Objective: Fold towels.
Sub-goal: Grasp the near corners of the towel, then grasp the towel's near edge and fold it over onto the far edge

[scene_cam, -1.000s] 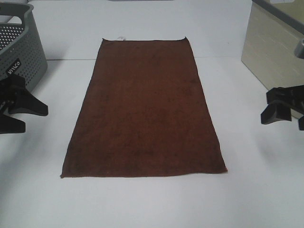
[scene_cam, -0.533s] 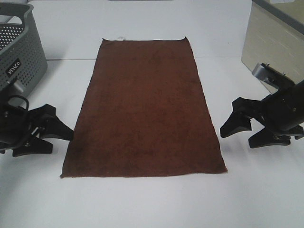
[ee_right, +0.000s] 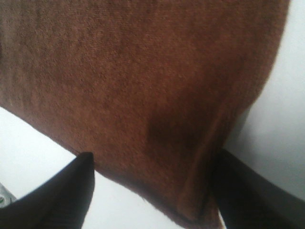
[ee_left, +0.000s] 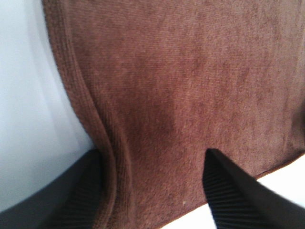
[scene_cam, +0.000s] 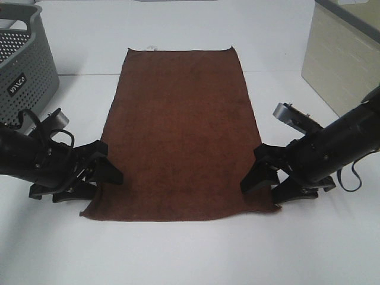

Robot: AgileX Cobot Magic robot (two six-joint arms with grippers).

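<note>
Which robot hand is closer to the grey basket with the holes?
Left. The left gripper sits at the towel's near corner on the basket's side; the right gripper is at the opposite near corner, with the towel between it and the basket.
</note>
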